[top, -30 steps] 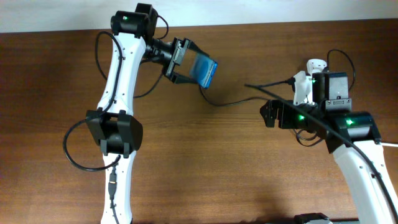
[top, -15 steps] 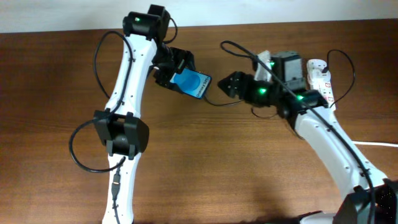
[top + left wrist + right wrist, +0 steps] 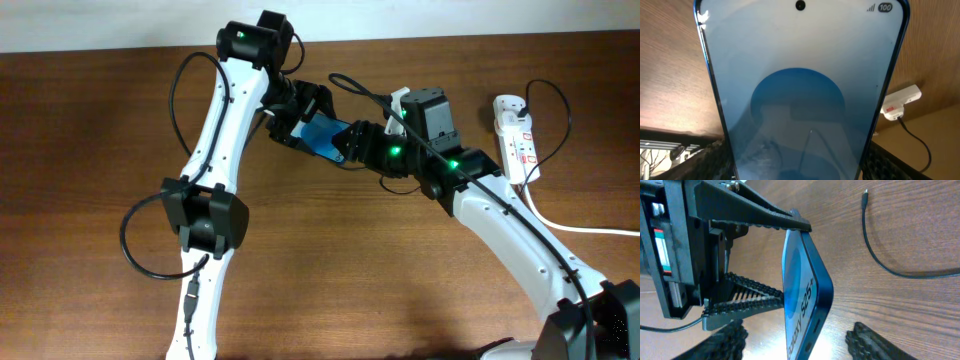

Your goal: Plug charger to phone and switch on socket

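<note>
left fingers [image 3: 750, 211] clamped, right fingers [image 3: 726, 341] spread

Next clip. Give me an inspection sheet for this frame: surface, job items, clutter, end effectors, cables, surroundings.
Surface: brown wooden table, bare wood where it shows.
Job's things: phone held off the table, screen lit blue. The charger lies on the wood with its small tip free, not in the phone. The socket is on the right side, switch state too small to tell.
Clutter: nothing seen.
Grippers: left end effector shut on the phone. The right end effector is open and empty, its fingers either side of the phone's bottom end, apart from it.
Cables: thick white cord runs from the socket toward the right edge. A black arm lead loops off the left arm.
Surroundings: pale wall band beyond the far edge.
</note>
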`<state>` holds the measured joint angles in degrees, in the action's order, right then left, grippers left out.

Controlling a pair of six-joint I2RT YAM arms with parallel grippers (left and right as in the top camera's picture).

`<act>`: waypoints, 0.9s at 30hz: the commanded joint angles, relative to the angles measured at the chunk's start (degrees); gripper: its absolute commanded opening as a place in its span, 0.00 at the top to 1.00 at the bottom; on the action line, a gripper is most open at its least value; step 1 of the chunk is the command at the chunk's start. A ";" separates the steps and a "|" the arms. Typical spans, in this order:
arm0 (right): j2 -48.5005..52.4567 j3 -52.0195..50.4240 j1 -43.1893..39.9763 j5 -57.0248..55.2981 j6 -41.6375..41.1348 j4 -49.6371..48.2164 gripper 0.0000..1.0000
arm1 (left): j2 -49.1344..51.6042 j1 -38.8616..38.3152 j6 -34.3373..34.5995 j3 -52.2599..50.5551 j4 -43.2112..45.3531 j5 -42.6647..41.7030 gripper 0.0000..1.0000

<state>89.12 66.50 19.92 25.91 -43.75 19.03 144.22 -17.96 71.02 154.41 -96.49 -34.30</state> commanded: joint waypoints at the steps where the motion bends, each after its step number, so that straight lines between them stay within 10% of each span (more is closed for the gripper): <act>1: 1.36 0.68 0.37 -1.14 -0.35 -0.44 0.39 | -3.58 -0.81 0.57 1.75 -0.24 -3.98 1.00; 27: 4.17 0.68 0.37 -1.75 -1.79 -1.95 0.96 | -3.56 -2.62 0.57 1.75 0.37 -3.89 0.84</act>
<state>93.01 66.72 19.81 24.86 -48.16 16.67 144.22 -20.67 71.00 154.41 -95.79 -36.86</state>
